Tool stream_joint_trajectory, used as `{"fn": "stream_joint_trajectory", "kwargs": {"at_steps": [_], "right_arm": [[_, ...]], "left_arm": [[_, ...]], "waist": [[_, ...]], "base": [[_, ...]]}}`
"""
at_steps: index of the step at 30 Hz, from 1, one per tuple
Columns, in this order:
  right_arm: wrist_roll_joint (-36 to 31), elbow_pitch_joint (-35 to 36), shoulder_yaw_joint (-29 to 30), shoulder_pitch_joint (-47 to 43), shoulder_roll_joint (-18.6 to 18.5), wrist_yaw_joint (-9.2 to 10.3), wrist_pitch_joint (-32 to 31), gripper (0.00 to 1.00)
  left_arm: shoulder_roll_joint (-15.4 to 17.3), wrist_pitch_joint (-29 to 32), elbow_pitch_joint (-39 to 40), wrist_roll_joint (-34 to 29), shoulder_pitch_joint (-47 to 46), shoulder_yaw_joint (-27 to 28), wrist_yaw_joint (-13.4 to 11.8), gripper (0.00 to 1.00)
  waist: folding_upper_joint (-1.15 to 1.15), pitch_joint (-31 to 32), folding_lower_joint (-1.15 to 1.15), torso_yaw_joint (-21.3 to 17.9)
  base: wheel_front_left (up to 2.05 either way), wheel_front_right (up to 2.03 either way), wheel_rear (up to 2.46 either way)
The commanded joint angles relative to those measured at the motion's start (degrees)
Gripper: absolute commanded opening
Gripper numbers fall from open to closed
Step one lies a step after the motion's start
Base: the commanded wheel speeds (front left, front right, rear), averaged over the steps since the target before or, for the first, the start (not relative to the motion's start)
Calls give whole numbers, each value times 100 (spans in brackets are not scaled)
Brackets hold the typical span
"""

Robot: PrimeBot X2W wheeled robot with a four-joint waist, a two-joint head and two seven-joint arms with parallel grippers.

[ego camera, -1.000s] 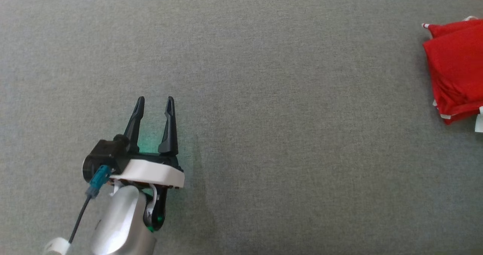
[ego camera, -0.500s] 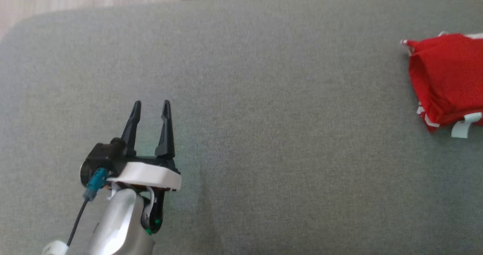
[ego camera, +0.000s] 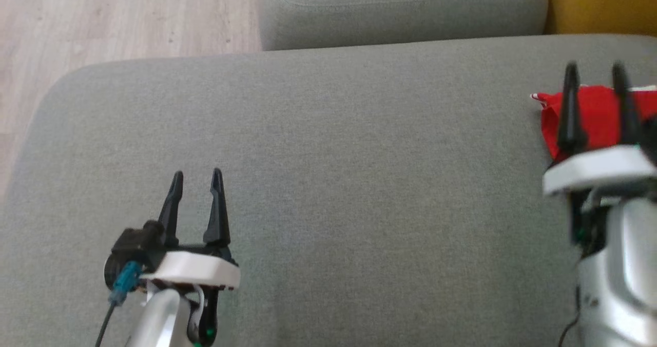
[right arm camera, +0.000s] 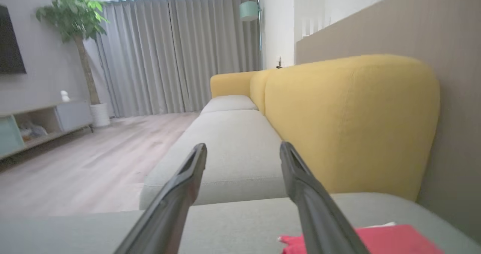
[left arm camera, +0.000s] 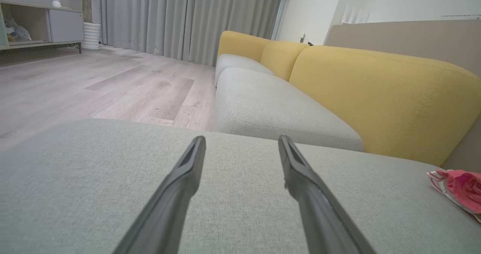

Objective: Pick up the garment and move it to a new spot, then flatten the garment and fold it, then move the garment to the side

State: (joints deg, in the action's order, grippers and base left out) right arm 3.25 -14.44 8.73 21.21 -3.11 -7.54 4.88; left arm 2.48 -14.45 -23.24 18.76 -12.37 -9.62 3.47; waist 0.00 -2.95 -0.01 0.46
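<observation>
- The folded red garment (ego camera: 595, 116) is lying at the sofa seat's (ego camera: 328, 147) right side, just by the right pincer (ego camera: 594, 68).
- Both pincers are gaping empty, the left pincer (ego camera: 196, 173) hovering well apart.
- It is looking soft and light, likely needing a pinch through all layers.

One garment (ego camera: 595, 116), two grippers (ego camera: 196, 172) (ego camera: 594, 65)

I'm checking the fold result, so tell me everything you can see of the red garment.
The red garment is soft, thin-looking cloth with white trim, lying folded in a compact bundle on the grey sofa seat at the robot's far right. The open right gripper partly hides it in the head view without gripping it; contact cannot be judged.
</observation>
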Motion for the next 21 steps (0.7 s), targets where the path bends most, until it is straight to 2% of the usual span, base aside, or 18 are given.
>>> {"fn": "stream_joint_trajectory", "kwargs": {"at_steps": [1, 4, 11, 21], "right_arm": [[507, -56, -400, -47, 19, 5, 255, 100], [881, -481, -778, -383, 21, 5, 628, 100], [1051, -1009, -1122, -860, 22, 5, 964, 100], [1033, -993, -1161, -957, 23, 5, 1009, 100]], "left_arm": [[40, -55, 199, 12, -49, 157, -48, 100], [40, -55, 206, 20, 52, 135, -75, 100], [40, -55, 269, 85, 251, 166, -164, 100], [40, -55, 387, 84, 362, 203, -177, 100]], "waist": [[0, 59, 1, 58], [0, 119, 1, 107], [0, 186, 1, 146], [0, 187, 1, 144]], "base": [[0, 0, 0], [0, 0, 0], [0, 0, 0], [0, 0, 0]]}}
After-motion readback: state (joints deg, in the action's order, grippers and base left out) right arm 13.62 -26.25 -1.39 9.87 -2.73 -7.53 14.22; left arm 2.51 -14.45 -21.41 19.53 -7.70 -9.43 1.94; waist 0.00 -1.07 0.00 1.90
